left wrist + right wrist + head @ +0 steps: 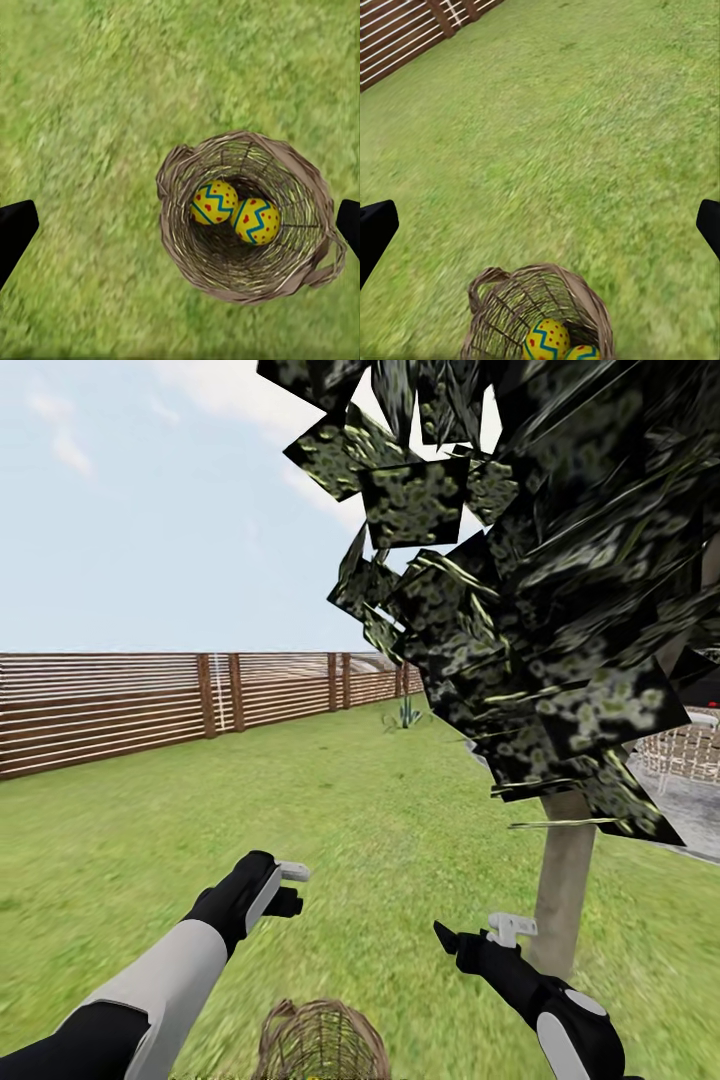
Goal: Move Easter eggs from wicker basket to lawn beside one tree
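Small brown wicker basket (251, 217) sits on the green lawn (330, 810), close before the robot, holding two yellow Easter eggs with blue zigzags and red dots (214, 202), touching. Left gripper (290, 888) hangs above it, jaws wide, empty. Right gripper (480, 937) jaws wide, empty, beside the pale grey-brown tree trunk (562, 885). Brown slat fence (150, 705) beyond.

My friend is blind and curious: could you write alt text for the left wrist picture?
Looking down into a brown wicker basket on green lawn, two yellow Easter eggs with blue zigzags and red dots lie side by side. Black fingertips of the open left gripper show at both edges.
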`<state>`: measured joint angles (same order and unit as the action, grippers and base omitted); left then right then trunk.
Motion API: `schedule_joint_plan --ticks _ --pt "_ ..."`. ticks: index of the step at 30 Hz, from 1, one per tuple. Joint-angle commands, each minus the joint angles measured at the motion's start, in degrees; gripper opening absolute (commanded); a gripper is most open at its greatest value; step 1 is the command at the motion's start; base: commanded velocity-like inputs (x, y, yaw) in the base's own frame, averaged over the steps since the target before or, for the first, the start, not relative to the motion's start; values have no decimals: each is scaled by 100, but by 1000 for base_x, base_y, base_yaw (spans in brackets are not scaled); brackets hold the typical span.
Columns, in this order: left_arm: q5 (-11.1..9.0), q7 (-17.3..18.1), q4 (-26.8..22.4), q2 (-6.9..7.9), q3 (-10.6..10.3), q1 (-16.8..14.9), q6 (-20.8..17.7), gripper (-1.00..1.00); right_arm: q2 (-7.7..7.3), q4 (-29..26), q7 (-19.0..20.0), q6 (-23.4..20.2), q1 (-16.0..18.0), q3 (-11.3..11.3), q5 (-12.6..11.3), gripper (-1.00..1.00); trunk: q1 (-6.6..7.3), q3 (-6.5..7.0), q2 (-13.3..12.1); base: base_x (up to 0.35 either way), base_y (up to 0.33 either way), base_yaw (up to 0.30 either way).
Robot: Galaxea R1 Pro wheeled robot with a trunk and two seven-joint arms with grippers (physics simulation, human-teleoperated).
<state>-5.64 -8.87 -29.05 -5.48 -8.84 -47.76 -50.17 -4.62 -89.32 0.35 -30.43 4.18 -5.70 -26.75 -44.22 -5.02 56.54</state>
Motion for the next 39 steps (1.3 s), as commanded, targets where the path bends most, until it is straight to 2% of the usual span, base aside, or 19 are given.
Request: schedule_joint_plan --ticks 1,19,39 --pt "-57 -48 -5 3 -32 -5 -20 100 -3 -6 3 -24 4 -1 -10 100 -1 -18 7 0 0 88" --pt "-39 -43 -5 3 -54 -5 -19 100 -3 -6 8 21 4 16 -14 100 -1 -160 7 0 0 16" --pt "-31 -50 -5 3 -56 -5 -19 100 -3 24 17 -6 4 25 -11 100 -1 -304 7 0 0 -150"
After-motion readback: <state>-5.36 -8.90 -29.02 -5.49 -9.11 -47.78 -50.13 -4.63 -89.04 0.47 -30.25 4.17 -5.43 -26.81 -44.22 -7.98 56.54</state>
